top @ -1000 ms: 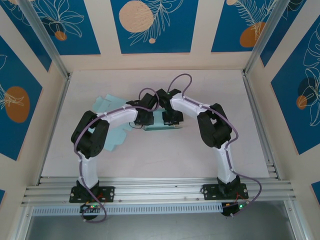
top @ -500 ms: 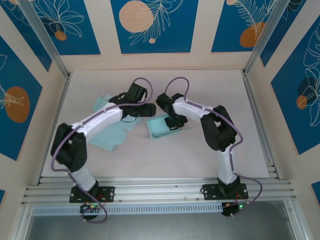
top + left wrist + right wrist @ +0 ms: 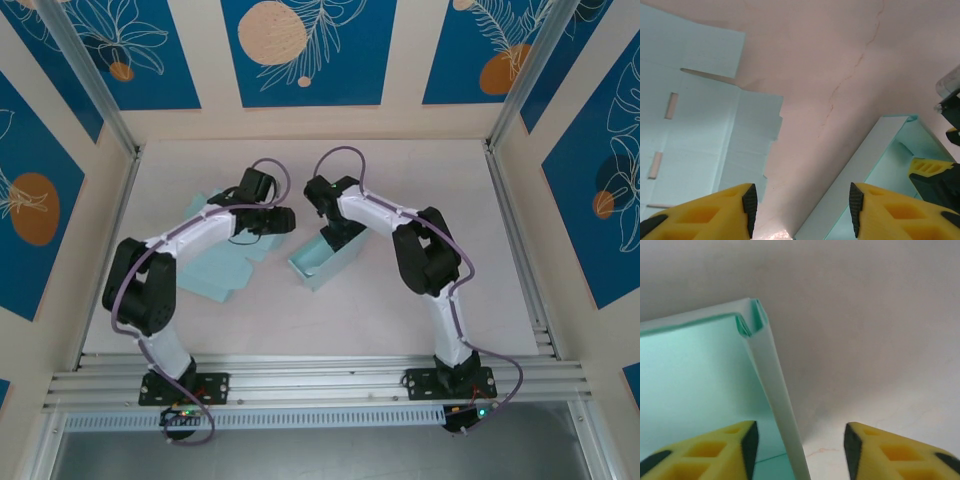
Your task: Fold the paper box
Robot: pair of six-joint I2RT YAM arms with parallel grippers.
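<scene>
The paper box (image 3: pixel 322 260) is a pale teal open tray lying slantwise at mid-table. In the left wrist view its white outer wall (image 3: pixel 855 167) runs up to the right. My left gripper (image 3: pixel 282 220) hovers just left of the box, over the bare table. Its jaws (image 3: pixel 802 210) are open and touch nothing. My right gripper (image 3: pixel 337 236) sits at the box's far end. It is open (image 3: pixel 800 445), with the box's thin side wall (image 3: pixel 775 390) standing between the fingers, apart from both pads. The box's teal inside (image 3: pixel 695 385) lies to the left.
Flat teal cut-out sheets (image 3: pixel 215 265) lie left of the box under the left arm, with slots and tabs (image 3: pixel 690 125). Another sheet (image 3: pixel 205 207) lies farther back. An aluminium rail (image 3: pixel 310 380) runs along the near edge.
My left arm rose beside the box. My right gripper opened. The box swung round to lie slantwise.
</scene>
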